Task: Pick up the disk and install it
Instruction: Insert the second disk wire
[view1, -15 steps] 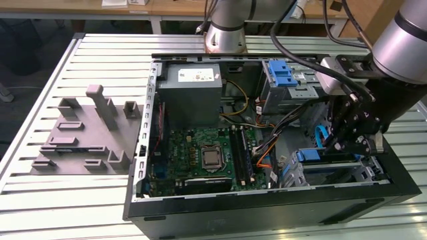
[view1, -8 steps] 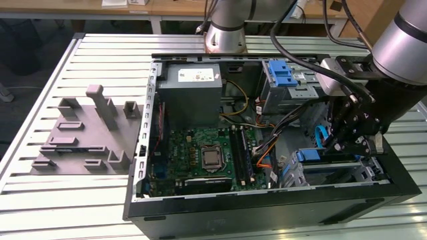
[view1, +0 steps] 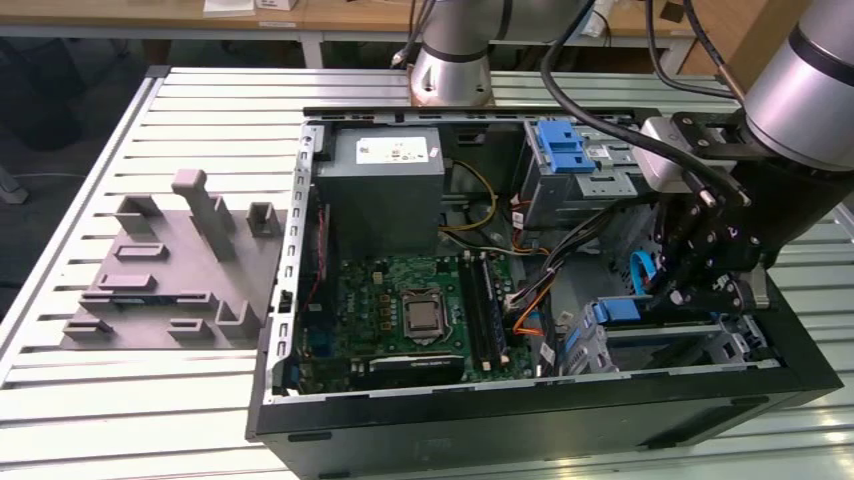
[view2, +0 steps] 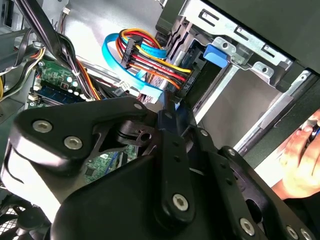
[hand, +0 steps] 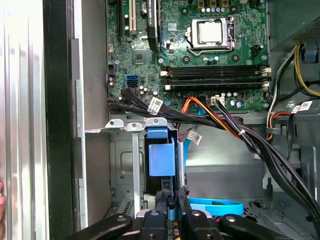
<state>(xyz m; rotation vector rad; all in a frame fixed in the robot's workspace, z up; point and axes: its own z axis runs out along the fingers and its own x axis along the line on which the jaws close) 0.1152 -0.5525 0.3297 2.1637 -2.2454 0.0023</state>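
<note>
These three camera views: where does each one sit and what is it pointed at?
Exterior view: off the arm, above the table, looking down into the open computer case; the arm and gripper show.
First wrist view: on the arm, looking past the gripper at the blue carrier and motherboard.
Second wrist view: on the arm, behind the gripper linkage, facing the drive bay; a person's hand shows.
Shared: the coloured cables.

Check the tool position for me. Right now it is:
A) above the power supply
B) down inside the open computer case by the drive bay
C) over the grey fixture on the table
B: in the exterior view the tool hangs inside the open case beside the blue-fronted drive bay.
</note>
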